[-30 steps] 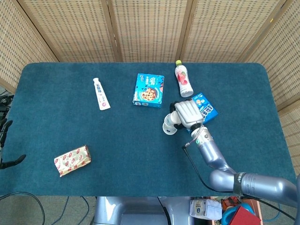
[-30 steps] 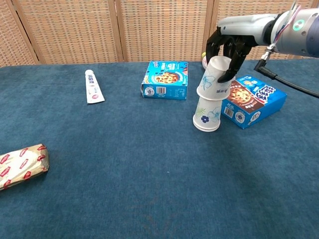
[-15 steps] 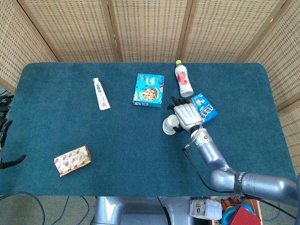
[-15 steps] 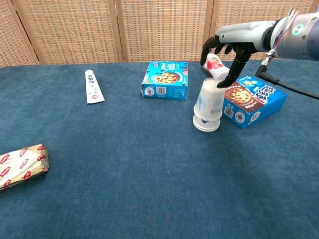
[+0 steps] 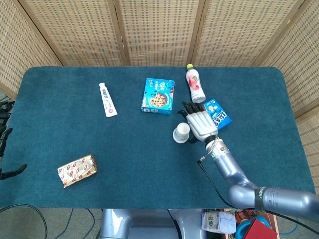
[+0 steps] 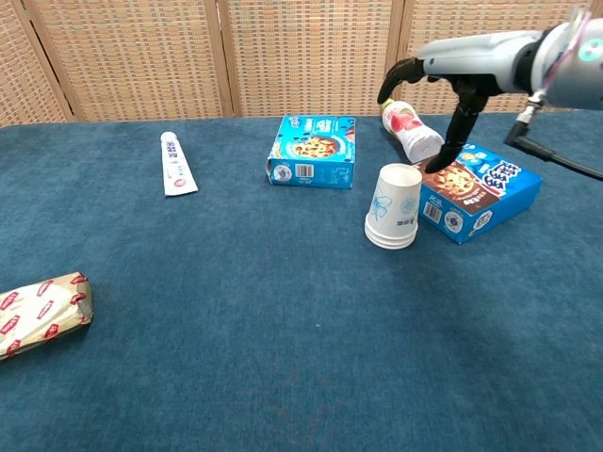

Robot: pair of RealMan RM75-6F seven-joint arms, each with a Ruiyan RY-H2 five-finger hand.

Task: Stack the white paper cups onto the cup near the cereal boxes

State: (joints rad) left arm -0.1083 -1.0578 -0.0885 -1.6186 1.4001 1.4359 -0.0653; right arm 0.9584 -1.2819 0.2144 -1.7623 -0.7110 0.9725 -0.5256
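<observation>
Letting go is what marks this moment: the right robot hand [image 6: 450, 104] no longer holds the upper white paper cup, which a second ago hung tilted over the lower one in its fingers and now sits pushed down onto it. The stacked white paper cups [image 6: 394, 205] stand inverted on the table [image 6: 236, 311], nested so that only the lower rims show as separate rings, leaning slightly toward the near cereal box [image 6: 476, 191], which they touch or nearly touch in the chest view. From the head view the stack [image 5: 181, 133] lies just left of the robot hand [image 5: 200, 123], between the two cereal boxes, the other one [image 5: 158, 95] lying further back and left.

The right robot hand is spread and empty, its fingers apart and pointing down above the near box, raised clear of the cup top. The left robot hand [image 5: 6, 152] shows only as dark fingers at the far left edge of the head view, off the table; it is spread.

As a judgement, this stacking step looks complete: no other loose white cup is visible on the table, only a toothpaste tube [image 6: 174, 165], a drink bottle [image 6: 412, 131] and a wrapped packet [image 6: 40, 311], so the task appears finished or nearly so.
</observation>
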